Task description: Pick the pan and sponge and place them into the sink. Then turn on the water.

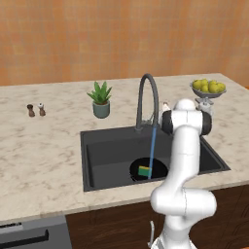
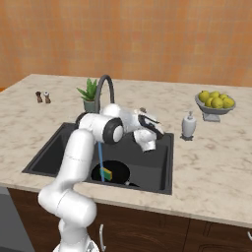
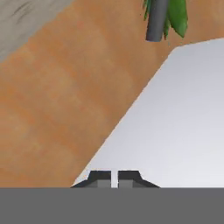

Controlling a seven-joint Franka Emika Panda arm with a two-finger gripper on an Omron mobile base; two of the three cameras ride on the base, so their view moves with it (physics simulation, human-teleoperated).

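Note:
The dark grey sink (image 1: 104,151) holds the black pan (image 1: 158,170) at its front middle. On the pan lies the green-and-yellow sponge (image 1: 144,170). A thin light-blue stream of water (image 1: 152,146) falls from the arched faucet (image 1: 146,92) onto the pan, just right of the sponge. In the right base view the pan (image 2: 118,170), sponge (image 2: 106,173) and water (image 2: 100,160) show past my arm. My hand hovers over the sink's back right, close to the faucet's base. The gripper (image 3: 113,178) is nearly shut on nothing, a narrow gap between its tips.
A potted plant (image 1: 101,99) stands behind the sink's left. Two small shakers (image 1: 36,110) sit far left. A bowl of yellow fruit (image 1: 208,88) is at the back right, with a white soap dispenser (image 2: 189,125) beside the sink. The orange wall closes the counter's back.

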